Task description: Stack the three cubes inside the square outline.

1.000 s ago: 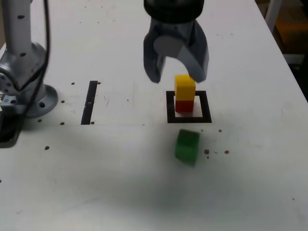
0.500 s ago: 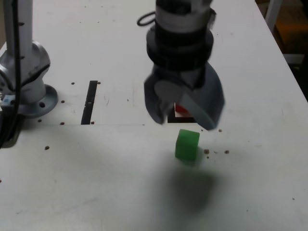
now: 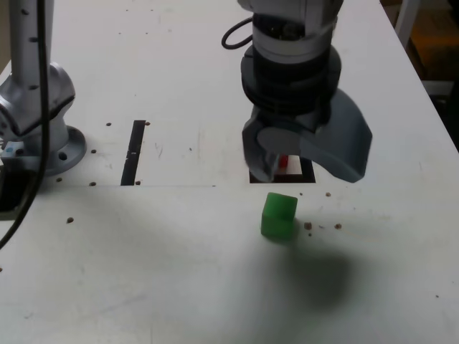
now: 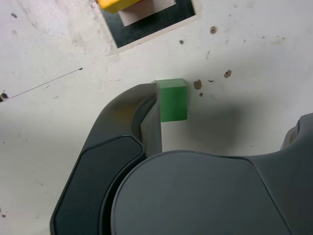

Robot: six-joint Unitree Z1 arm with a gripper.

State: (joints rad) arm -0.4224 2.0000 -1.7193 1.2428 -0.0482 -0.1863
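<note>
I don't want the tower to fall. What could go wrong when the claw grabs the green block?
The open gripper hangs above the green cube, which sits outside the square outline. In the wrist view one finger looks right beside the cube and might nudge it while coming down. The yellow cube and red cube stand stacked close behind, so a careless swing could topple them.

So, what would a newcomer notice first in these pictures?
First the big grey gripper, jaws spread wide, hanging over the white table and hiding most of the square outline. Then the green cube, alone on the table just in front of that outline in the exterior view.
</note>
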